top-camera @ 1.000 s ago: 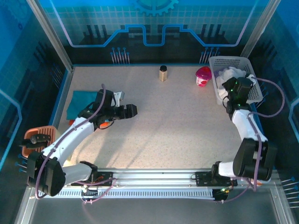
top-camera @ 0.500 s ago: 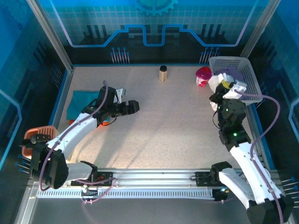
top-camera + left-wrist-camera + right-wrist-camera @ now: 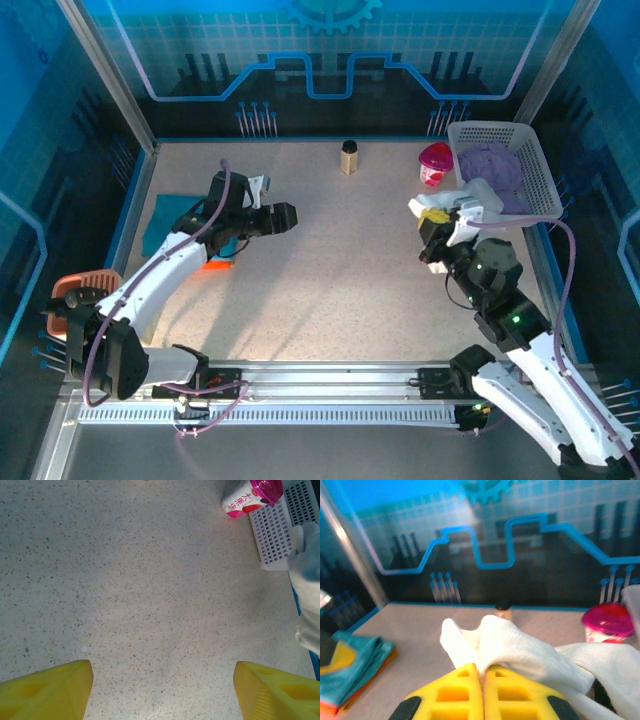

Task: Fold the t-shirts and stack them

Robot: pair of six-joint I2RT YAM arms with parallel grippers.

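The large white cloth t-shirt (image 3: 520, 650) hangs bunched in the clamped right gripper (image 3: 481, 675), just beside the white plastic mesh basket (image 3: 545, 190). The folded teal t-shirt (image 3: 168, 222) lies over the orange t-shirt (image 3: 216, 266) at the speckled beige table's (image 3: 350, 290) left edge, near the left gripper (image 3: 162, 685), whose jaws gape empty.

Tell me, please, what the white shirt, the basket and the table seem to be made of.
White shirt: soft matte cloth, probably cotton knit; it drapes in rounded folds.
Basket: white moulded plastic, slightly glossy; regular grid of holes.
Table: hard, smooth, beige with dark speckles; stone-look laminate or composite, unclear which.
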